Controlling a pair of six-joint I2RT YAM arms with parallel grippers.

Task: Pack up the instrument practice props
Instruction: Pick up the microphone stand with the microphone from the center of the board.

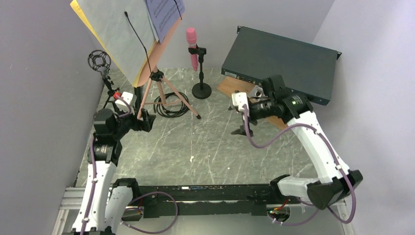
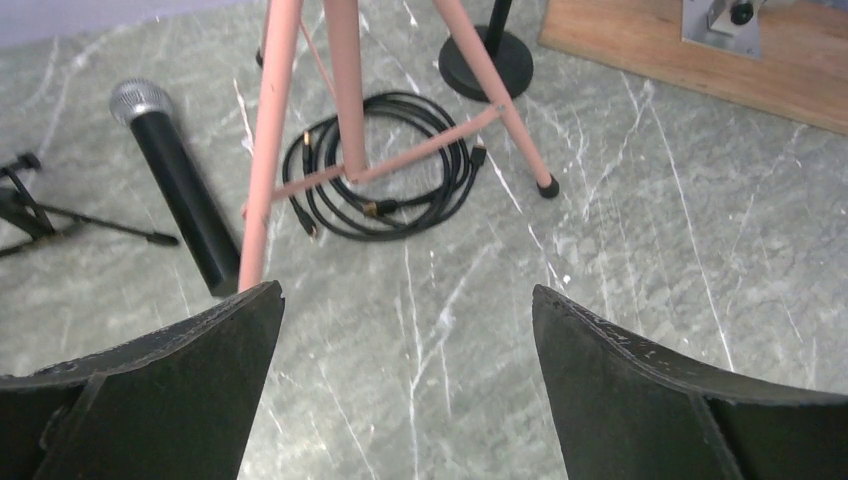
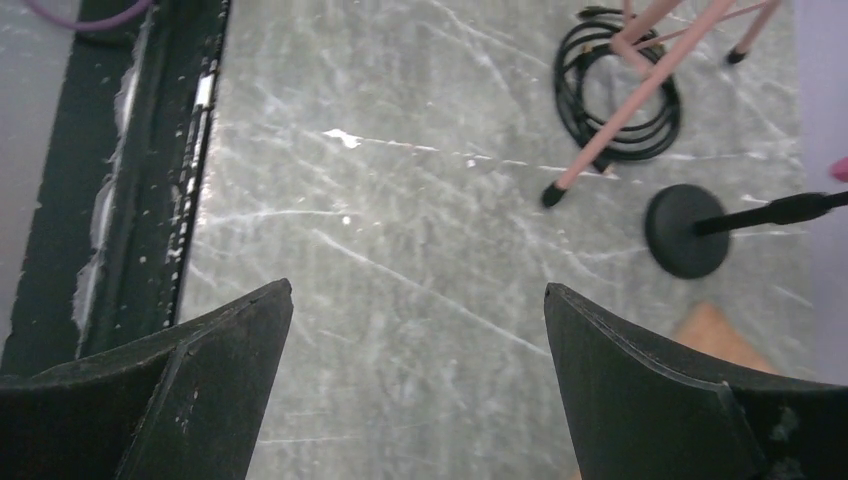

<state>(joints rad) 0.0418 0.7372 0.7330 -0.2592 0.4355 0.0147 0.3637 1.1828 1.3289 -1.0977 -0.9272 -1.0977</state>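
The pink music desk (image 1: 155, 46) stands at the back left on pink tripod legs (image 2: 270, 150), carrying white sheet-music pages (image 1: 164, 12) and a yellow page (image 1: 79, 11). A pink microphone (image 1: 192, 43) sits in a black holder on a round-based stand (image 1: 201, 90). Lying flat left of the tripod is a black microphone (image 2: 180, 190). A black shock-mount holder (image 1: 100, 60) stands on a small tripod (image 2: 40, 215). My left gripper (image 2: 405, 290) is open and empty just in front of the near tripod leg. My right gripper (image 3: 418, 285) is open and empty over bare table.
A coiled black cable (image 2: 390, 180) lies between the tripod legs. The dark teal rack box (image 1: 279, 61) rests tilted at the back right on a wooden board (image 2: 700, 60). Grey walls close in on both sides. A black rail (image 1: 205, 193) runs along the near edge.
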